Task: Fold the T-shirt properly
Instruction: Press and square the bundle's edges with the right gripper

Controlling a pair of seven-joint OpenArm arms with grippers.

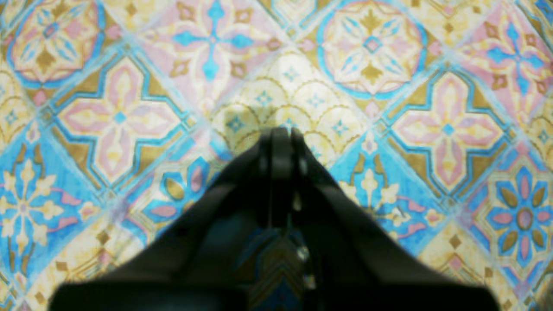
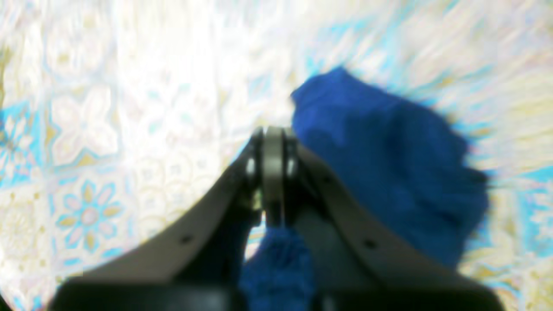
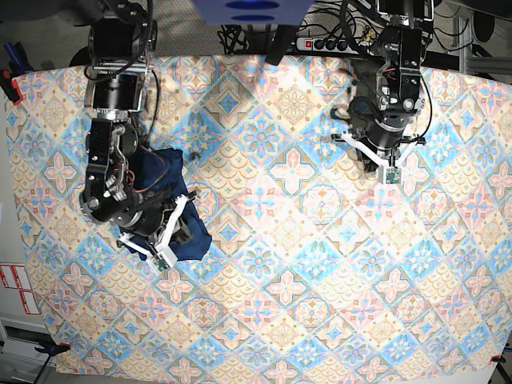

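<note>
The T-shirt (image 3: 164,204) lies bunched in a dark blue heap near the left edge of the worktop (image 3: 272,320) as the base view shows it, partly under the right arm, which leans over it from the top-left corner. The right hand (image 3: 164,260) sits at the lower edge of the heap with its fingers together; the right wrist view is smeared, and blue fabric shows both beyond the closed tips (image 2: 273,131) and below them near the camera, but whether any cloth is pinched between them cannot be told. The left hand (image 3: 390,176) hangs over bare cloth near the upper right, well apart from the shirt, its fingers (image 1: 281,134) pressed together on nothing. Between the two arms, and across most of the lower half of the worktop, the surface lies open, with wide room toward the bottom and right edges. The covering is a patterned tablecloth (image 1: 449,129) of blue, pink and yellow tile motifs, lying flat and reaching all the way to the borders. Beyond the top edge a power strip (image 3: 328,42) and cables sit by the arm bases.
</note>
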